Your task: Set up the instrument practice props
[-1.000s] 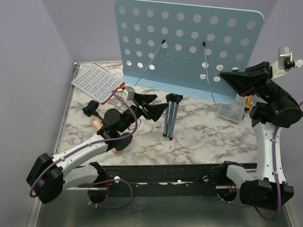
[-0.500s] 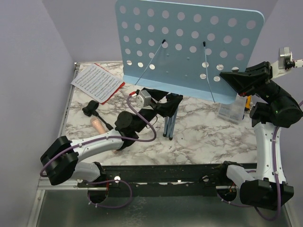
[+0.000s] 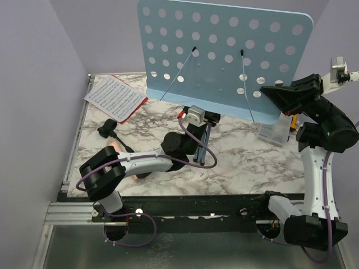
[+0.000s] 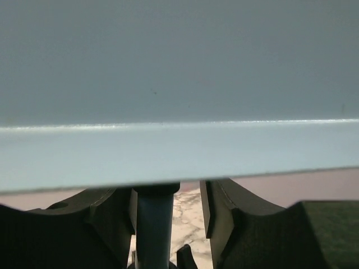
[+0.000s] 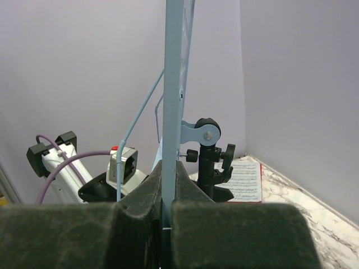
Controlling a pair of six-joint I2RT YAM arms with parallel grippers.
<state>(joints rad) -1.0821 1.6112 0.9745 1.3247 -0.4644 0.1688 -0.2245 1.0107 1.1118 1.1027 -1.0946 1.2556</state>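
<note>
The light blue perforated music stand (image 3: 224, 92) is held upright at the back of the marble-patterned table (image 3: 247, 162), its desk facing the arms. Its right edge is pinched flat between the fingers of the right gripper (image 3: 279, 94), and in the right wrist view the gripper (image 5: 168, 188) is seen clenched on the thin edge of the panel.

The stand's pole (image 4: 152, 230) is straddled by the left gripper (image 3: 208, 120) just under the desk's shelf. In the left wrist view the pole is seen against one finger (image 4: 95, 224), while a gap is left to the other, so the jaws are not yet clamped. The tripod legs (image 3: 197, 157) are seen folded together below.

The white sheet music (image 3: 115, 97) is laid on the red sheet (image 3: 134, 110) at the back left corner. Staves of printed notes are seen on it, but no title or words can be read.

The pinkish-beige microphone (image 3: 114, 147) is lying near the left edge, partly covered by the left arm.

A small clear box (image 3: 274, 133) is placed beside the right arm. Its markings cannot be read.
</note>
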